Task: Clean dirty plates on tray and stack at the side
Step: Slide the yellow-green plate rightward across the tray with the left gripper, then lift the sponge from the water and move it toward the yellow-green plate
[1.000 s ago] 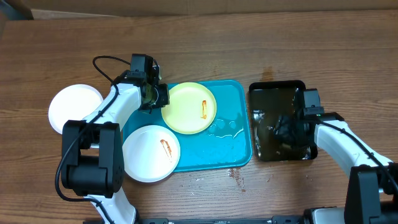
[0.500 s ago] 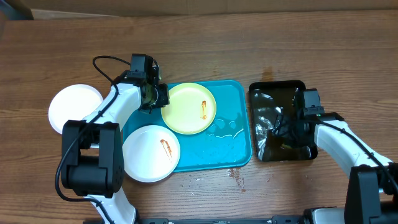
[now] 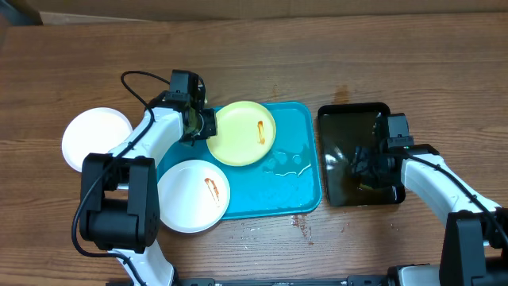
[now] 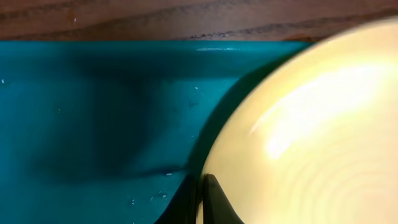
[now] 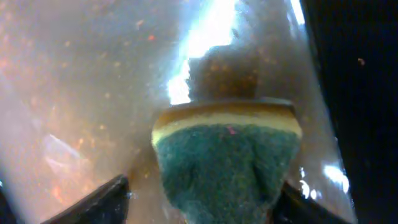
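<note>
The turquoise tray [image 3: 298, 195] lies mid-table. My left gripper [image 3: 202, 125] is shut on the left rim of the pale yellow-green plate [image 3: 242, 133], which has a reddish smear and is held tilted over the tray's back left; the left wrist view shows the jaws [image 4: 202, 199] pinching that plate's rim [image 4: 311, 137] above the tray [image 4: 93, 112]. A white plate [image 3: 193, 195] with a smear rests over the tray's front left edge. Another white plate [image 3: 97, 137] lies on the table at the left. My right gripper [image 3: 367, 167] holds a green-and-yellow sponge [image 5: 227, 162] in murky water.
A glossy black tray [image 3: 357, 119] holding water stands right of the turquoise tray; my right gripper is inside it. Water drops lie on the turquoise tray's right half. A cable loops behind the left arm.
The yellow-green plate has shifted slightly toward the back and tilted with my left gripper. The water in the black tray ripples; the right arm has barely moved.
</note>
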